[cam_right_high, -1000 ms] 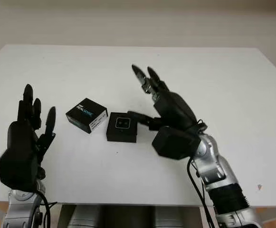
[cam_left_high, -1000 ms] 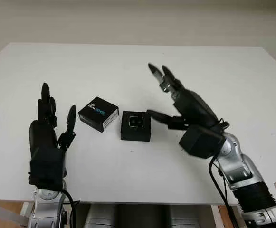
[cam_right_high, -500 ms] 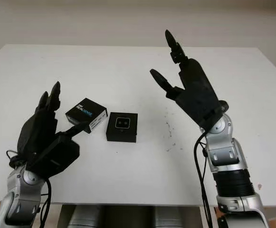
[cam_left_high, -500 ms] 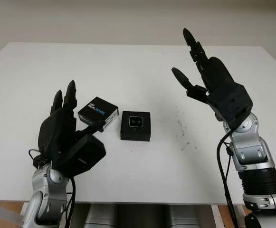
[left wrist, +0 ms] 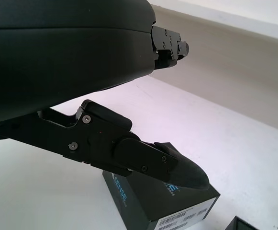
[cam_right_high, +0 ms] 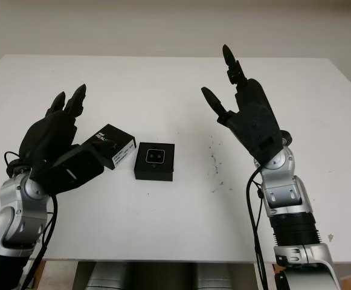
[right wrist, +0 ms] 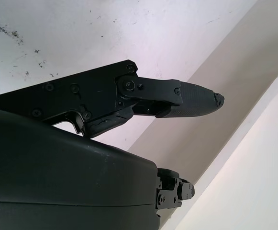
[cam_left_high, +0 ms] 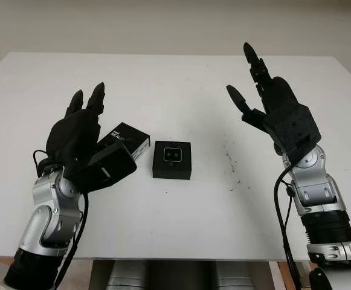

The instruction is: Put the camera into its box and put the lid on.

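Left hand moves in over the lid

The left hand point(cam_left_high: 81, 136) has come up, open, maybe touching the lid point(cam_left_high: 128, 141) beside the box point(cam_left_high: 172, 160); the right hand point(cam_left_high: 272, 106) stays raised, open.

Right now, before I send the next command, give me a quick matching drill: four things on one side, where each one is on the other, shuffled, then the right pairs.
Things:
1. left hand
2. right hand
3. open box with the camera
4. lid

Places:
A. flat on the table, at the middle, camera lens up
B. raised over the table's right part, open, holding nothing
C. on the table, just left of the open box, printed side up
D. over the table's left part, open, close beside the lid

Pairs: 1-D, 2-B, 3-A, 4-C
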